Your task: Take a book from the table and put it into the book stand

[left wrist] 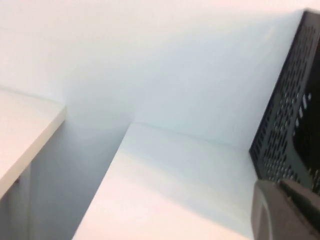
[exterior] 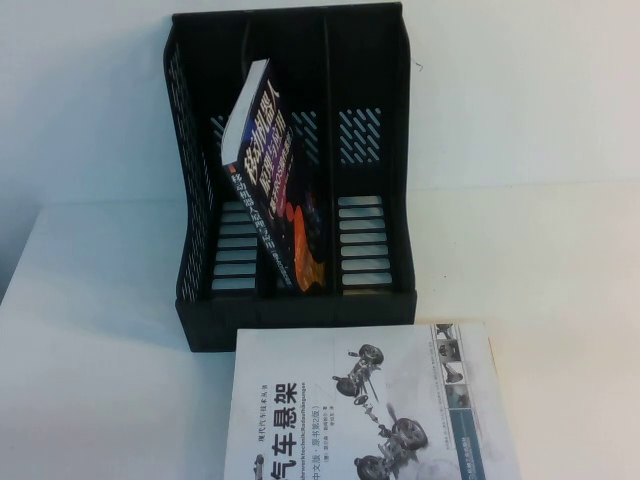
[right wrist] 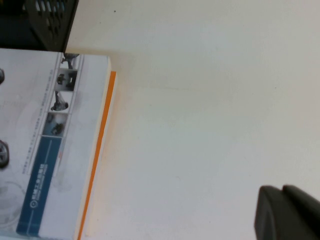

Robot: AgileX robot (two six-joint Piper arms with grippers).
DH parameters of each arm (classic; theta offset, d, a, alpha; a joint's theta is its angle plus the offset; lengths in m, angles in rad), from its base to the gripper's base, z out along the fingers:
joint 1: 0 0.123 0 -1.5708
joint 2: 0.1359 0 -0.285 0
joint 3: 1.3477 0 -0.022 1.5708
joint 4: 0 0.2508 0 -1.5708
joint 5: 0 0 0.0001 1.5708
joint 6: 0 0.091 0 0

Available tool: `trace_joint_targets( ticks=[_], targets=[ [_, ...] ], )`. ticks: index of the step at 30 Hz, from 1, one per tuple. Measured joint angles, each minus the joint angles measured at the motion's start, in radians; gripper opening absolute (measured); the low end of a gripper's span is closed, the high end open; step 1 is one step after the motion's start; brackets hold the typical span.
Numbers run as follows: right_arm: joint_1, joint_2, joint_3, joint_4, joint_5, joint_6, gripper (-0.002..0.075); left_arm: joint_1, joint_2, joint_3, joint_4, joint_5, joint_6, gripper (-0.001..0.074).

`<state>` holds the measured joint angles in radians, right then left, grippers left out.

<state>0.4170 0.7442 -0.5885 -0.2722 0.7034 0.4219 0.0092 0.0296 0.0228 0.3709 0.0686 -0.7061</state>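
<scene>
Book [exterior: 268, 180] in the stand already: a large paperback with a black cover, big white Chinese title, and orange and purple blobs low on the cover. It leans in the middle slot of the book stand [exterior: 385, 120], its top tipped toward my left and resting against the left divider, its lower edge down on the slotted base. White page edges face my left along its upper corner.

The stand is black plastic with three upright slots, a perforated mesh side on my left, and slotted base and back. It sits on the white table [exterior: 90, 330], backed up against the pale wall.

Just in front of the stand lies a second, white-covered book [exterior: 365, 410] with grey car-suspension drawings, flat on the table, its far edge nearly touching the stand's front lip. From my right wrist I see an orange strip along that book's page edge.

My left gripper [left wrist: 286, 210] sits out to the left of the stand, beside the mesh wall, well apart from the black book; its fingers are closed together and hold nothing. My right gripper [right wrist: 287, 212] hovers over bare table to the right of the white book, also away from the stand. Only a dark corner of it shows, but its fingers are closed together.
</scene>
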Motion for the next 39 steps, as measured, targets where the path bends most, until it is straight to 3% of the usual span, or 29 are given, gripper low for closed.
trace_joint_targets(
  ticks=[16, 19, 23, 26, 39],
  targets=[
    [0.0, 0.0, 0.001, 0.0, 0.0, 0.0, -0.0002, -0.004, -0.041, 0.002, 0.01, 0.118, -0.02, -0.0003],
    [0.0, 0.0, 0.001, 0.0, 0.0, 0.0, -0.0002, -0.006, -0.041, 0.002, -0.12, 0.116, 0.105, -0.0003],
    [0.0, 0.0, 0.001, 0.0, 0.0, 0.0, -0.0002, -0.006, -0.041, 0.002, -0.439, 0.146, 0.483, -0.0003],
    [0.0, 0.0, 0.001, 0.0, 0.0, 0.0, -0.0002, -0.006, -0.041, 0.002, -0.545, 0.217, 0.67, -0.0003],
    [0.0, 0.0, 0.001, 0.0, 0.0, 0.0, -0.0002, -0.006, -0.041, 0.002, -0.449, 0.274, 0.685, -0.0003]
  ],
)
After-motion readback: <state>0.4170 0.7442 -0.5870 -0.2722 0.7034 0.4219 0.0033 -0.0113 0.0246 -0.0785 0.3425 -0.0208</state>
